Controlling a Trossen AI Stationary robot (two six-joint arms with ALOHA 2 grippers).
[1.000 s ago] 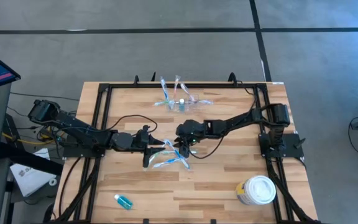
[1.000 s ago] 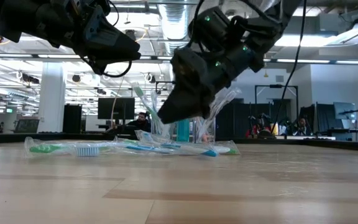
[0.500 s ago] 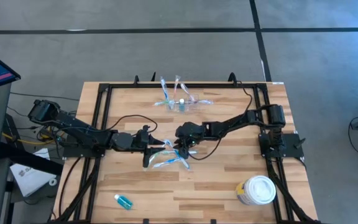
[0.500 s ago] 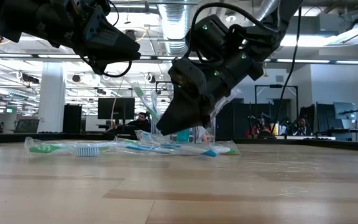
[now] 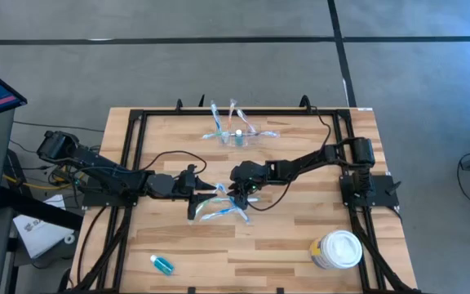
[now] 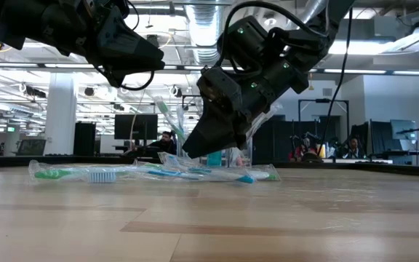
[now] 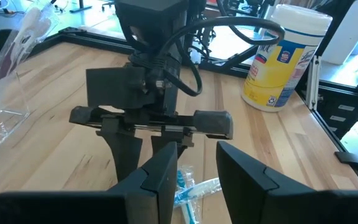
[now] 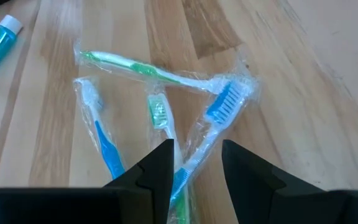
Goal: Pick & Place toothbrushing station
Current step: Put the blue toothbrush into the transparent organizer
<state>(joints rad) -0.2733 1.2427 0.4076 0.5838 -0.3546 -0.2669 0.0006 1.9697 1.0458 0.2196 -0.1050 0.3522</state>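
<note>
The clear toothbrushing station (image 5: 237, 135) stands at the table's far middle with toothbrushes upright in it. Several wrapped toothbrushes (image 5: 223, 206) lie in a loose pile at the table's middle; they also show in the right wrist view (image 8: 135, 65). My right gripper (image 5: 237, 196) is open and low over the pile. Its fingers (image 8: 157, 165) stand on either side of a wrapped blue-headed toothbrush (image 8: 227, 104). I cannot tell whether they touch it. My left gripper (image 5: 196, 200) is open just left of the pile, above the table (image 6: 133, 62).
A round white-lidded tub (image 5: 339, 249) stands at the near right. A small blue bottle (image 5: 161, 263) lies at the near left. A black frame (image 5: 133, 163) borders the tabletop. Bare wood lies between the pile and the near edge.
My right gripper has gone down a little toward the pile of toothbrushes and is still going slowly down. The toothbrushes have not moved.
</note>
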